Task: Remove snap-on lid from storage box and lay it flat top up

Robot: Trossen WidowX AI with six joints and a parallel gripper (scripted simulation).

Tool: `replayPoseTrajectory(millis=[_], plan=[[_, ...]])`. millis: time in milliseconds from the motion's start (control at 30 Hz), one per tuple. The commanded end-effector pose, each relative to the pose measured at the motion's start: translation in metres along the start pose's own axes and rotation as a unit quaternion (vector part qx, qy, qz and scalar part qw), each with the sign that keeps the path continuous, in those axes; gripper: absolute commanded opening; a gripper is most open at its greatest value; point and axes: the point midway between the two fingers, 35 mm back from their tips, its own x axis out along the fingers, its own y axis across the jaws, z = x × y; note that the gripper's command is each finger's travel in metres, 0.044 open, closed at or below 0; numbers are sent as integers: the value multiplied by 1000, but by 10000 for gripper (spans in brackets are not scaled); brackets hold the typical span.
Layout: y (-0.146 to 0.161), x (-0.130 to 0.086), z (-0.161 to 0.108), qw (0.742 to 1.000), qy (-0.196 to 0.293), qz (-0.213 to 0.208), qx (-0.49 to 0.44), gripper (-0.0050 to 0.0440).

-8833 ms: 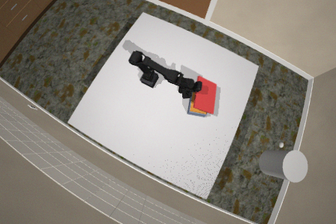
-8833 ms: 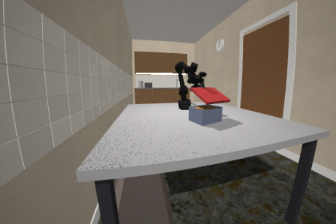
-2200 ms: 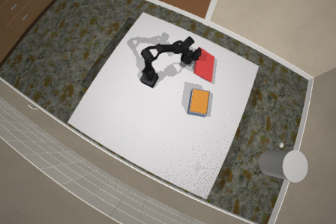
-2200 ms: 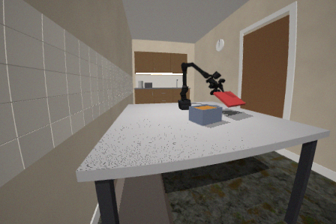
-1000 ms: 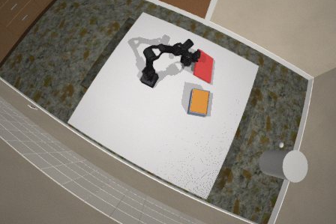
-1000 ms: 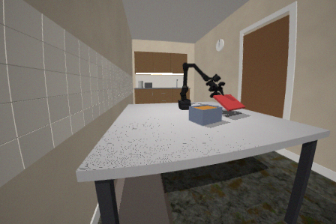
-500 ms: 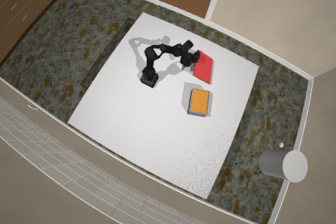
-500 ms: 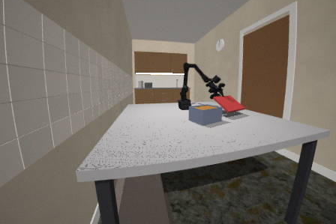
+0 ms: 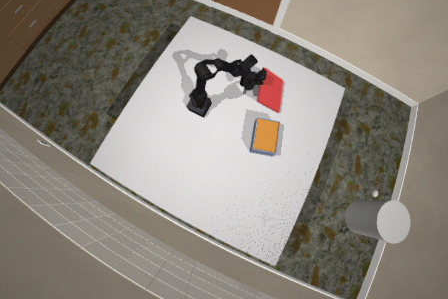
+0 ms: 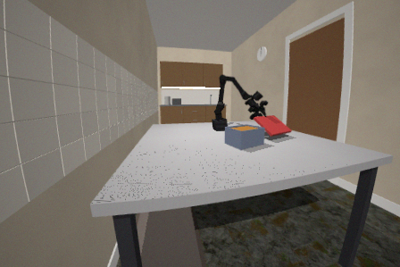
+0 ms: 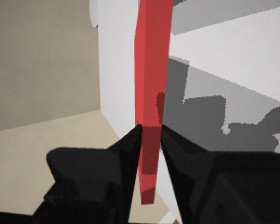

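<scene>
The red lid [image 9: 270,90] is off the storage box and hangs tilted a little above the white table, apart from the box. It also shows in the exterior view [image 10: 272,125] and edge-on in the wrist view [image 11: 151,95]. My gripper [image 9: 258,78] is shut on the lid's near edge, also seen in the exterior view [image 10: 259,111] and the wrist view [image 11: 150,145]. The grey-blue storage box [image 9: 265,136] stands open on the table with an orange-coloured inside, also in the exterior view [image 10: 245,136].
The arm's base [image 9: 199,105] stands on the table to the left of the box. The table's far edge lies just beyond the lid. A grey cylinder [image 9: 378,219] stands on the floor off the table's right corner.
</scene>
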Motion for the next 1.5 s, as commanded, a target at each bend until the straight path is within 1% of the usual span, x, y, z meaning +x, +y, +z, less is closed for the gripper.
replayPoseTrajectory(millis=[0, 1467], plan=[[-6, 4, 1, 1000, -1, -2, -5, -50], [-33, 26, 1, 1000, -1, -2, -5, -50]])
